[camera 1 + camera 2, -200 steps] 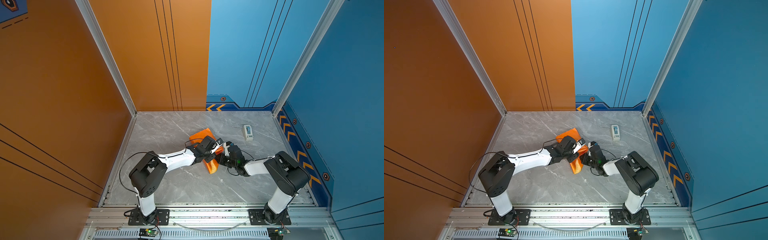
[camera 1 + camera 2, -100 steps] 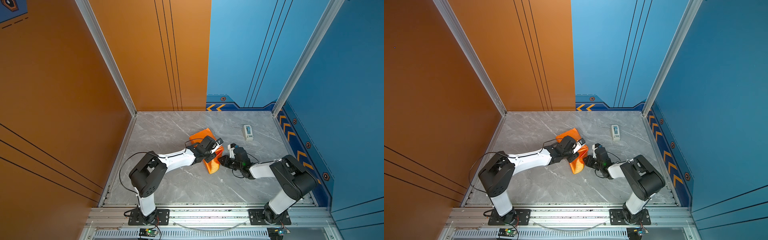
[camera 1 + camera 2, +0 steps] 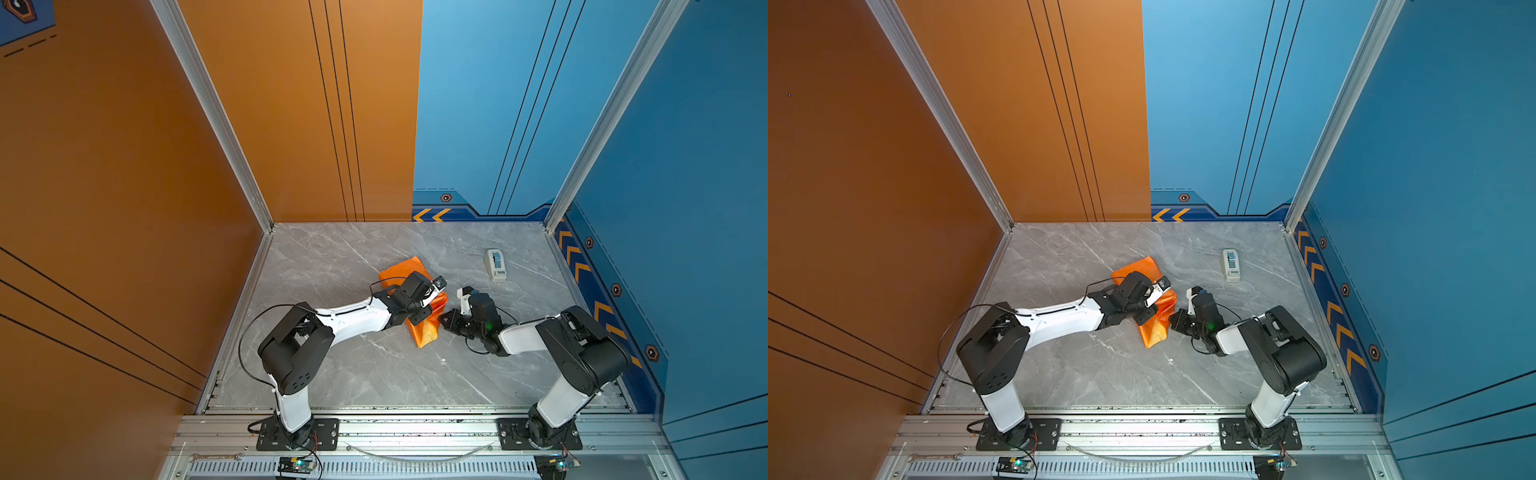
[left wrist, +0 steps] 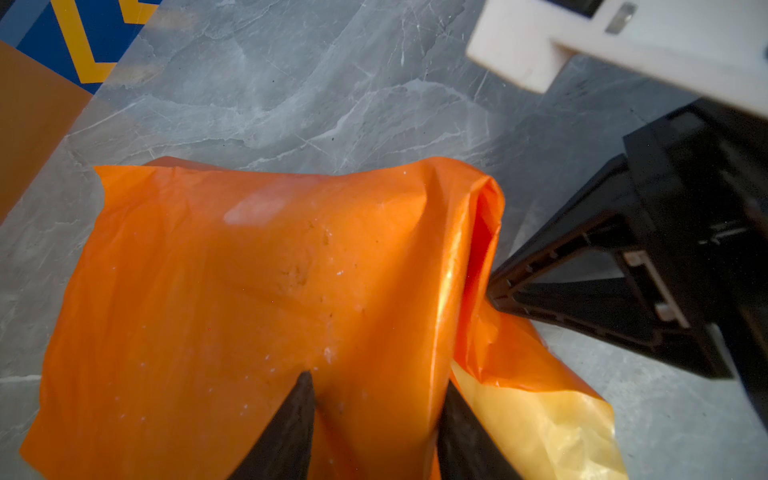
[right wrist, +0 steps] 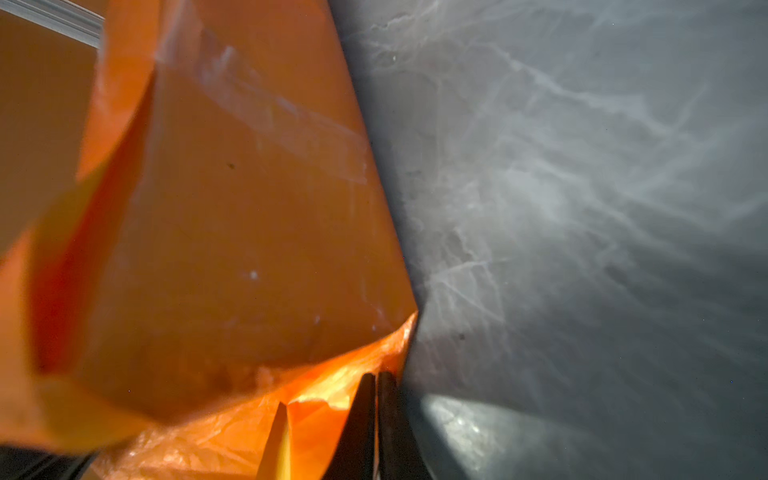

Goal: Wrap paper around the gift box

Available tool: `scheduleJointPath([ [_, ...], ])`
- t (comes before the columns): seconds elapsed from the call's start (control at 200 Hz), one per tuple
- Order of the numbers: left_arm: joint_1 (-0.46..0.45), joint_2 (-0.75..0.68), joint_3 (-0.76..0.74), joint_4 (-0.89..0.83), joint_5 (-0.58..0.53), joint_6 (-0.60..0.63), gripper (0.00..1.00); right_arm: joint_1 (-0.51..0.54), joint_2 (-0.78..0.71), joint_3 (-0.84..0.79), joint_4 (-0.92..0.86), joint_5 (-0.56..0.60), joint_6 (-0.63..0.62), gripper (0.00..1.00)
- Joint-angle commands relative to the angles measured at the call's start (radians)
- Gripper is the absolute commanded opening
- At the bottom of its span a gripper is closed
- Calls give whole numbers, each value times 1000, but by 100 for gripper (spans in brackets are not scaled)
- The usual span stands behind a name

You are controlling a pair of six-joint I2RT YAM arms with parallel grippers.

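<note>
Marble table [image 3: 374, 374] has loads of free room toward every edge. The paper [image 3: 424, 332], orange side out, sits bundled mid-table. My left gripper [image 4: 378, 380] rests spread on top of it; right gripper [image 5: 376, 376] is clamped tight at its side fold. Little tape dispenser [image 3: 495, 264] sits well clear.

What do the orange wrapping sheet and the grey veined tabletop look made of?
Orange wrapping sheet: thin glossy paper or film; crinkles, shines, glows translucent at folds.
Grey veined tabletop: marble-look slab, smooth; white veins, soft reflections; stone or laminate, cannot tell.
</note>
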Motion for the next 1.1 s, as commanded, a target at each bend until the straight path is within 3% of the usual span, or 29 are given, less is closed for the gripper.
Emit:
scheduleJointPath([
  [0.0, 4, 6, -29, -57, 40, -18, 46, 28, 34, -3, -75, 9, -31, 8],
  [0.481, 6, 9, -24, -59, 42, -19, 46, 61, -196, 3, -278, 82, -139, 15],
  [0.861, 4, 4, -31, -56, 45, -22, 46, 65, -83, 30, -171, 55, -115, 8],
  [1.096, 5, 1, -33, -58, 42, -21, 46, 80, -105, 22, -167, 53, -120, 8],
])
